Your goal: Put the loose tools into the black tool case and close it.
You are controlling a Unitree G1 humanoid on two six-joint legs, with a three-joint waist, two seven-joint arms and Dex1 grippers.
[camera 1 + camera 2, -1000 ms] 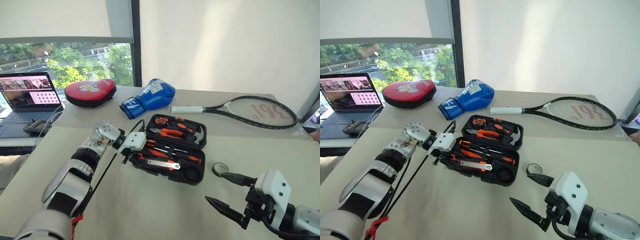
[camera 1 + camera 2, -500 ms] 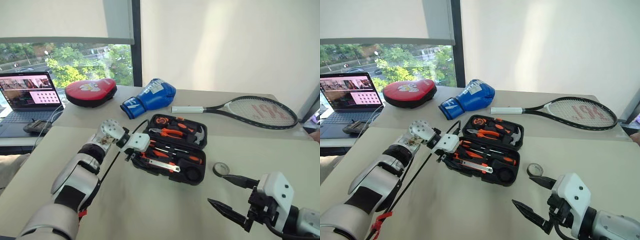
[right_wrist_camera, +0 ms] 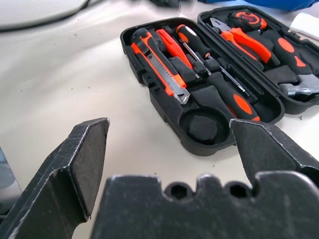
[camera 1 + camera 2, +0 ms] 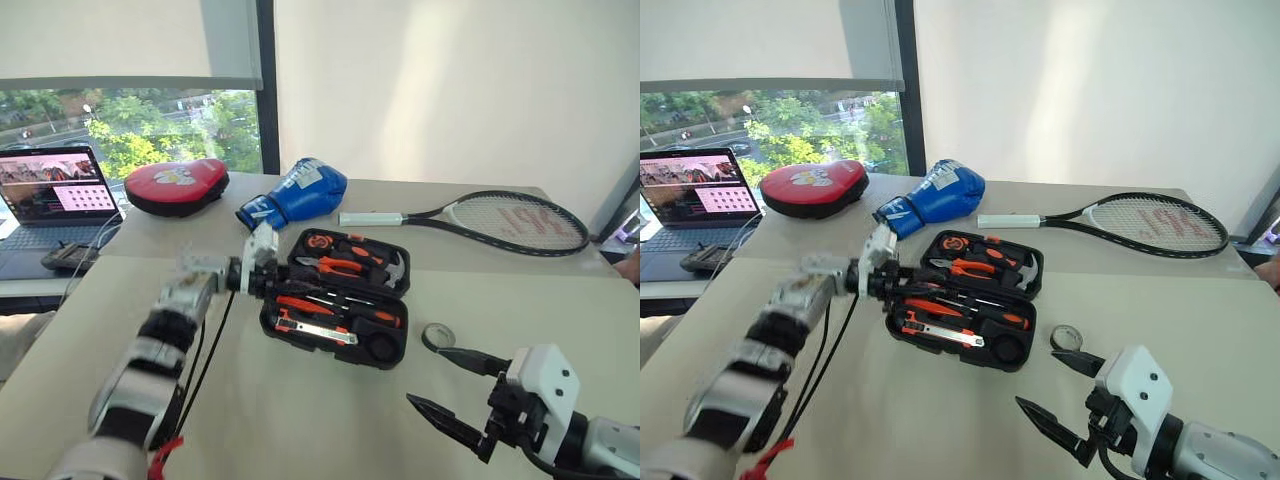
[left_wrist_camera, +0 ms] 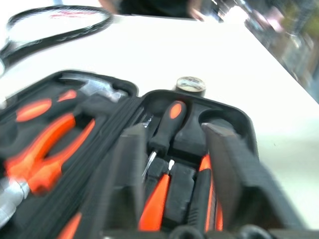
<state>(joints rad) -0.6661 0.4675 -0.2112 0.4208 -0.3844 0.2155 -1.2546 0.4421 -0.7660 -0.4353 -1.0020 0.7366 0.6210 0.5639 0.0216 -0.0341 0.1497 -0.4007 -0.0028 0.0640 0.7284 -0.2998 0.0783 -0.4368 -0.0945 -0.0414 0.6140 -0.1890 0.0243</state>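
- Black tool case (image 4: pixel 335 297) is lying open on the beige desk (image 4: pixel 300 420), roughly centre, both halves flat, w/ hinge running between them.
- Near half is holding two screwdrivers (image 3: pixel 219 74), a slim orange tester (image 3: pixel 169 46) and a utility knife (image 3: pixel 159 69) in their moulded slots; the round recess (image 3: pixel 202 124) at its end is sitting empty.
- Far half is holding orange-handled pliers (image 4: pixel 340 266) and a hammer (image 4: pixel 395 270).
- Small tape roll (image 4: pixel 437 337) is lying loose on the desk just beside the case's right end, apart from it.
- Left end effector (image 5: pixel 174 169) is sitting at the case's left end, over the near half; fingers (image 5: pixel 227 164) are looking a little apart in the wrist view w/ nothing between them, but the view is blurred, so can't tell for sure.
- Right end effector (image 4: pixel 440 385) is hovering near the desk's front-right, fingers spread wide, empty, pointing toward the tape roll.
- Judgement: step in hand is prob. fetching the tape roll. Doing it well means coming in w/ the right end effector over the roll, pinching across its rim, not pushing it along the desk.
- Then dropping it flat into the round recess, so the lid can be shutting fully.
- Left arm should be clearing the case edge before any closing; risk is nudging the case.
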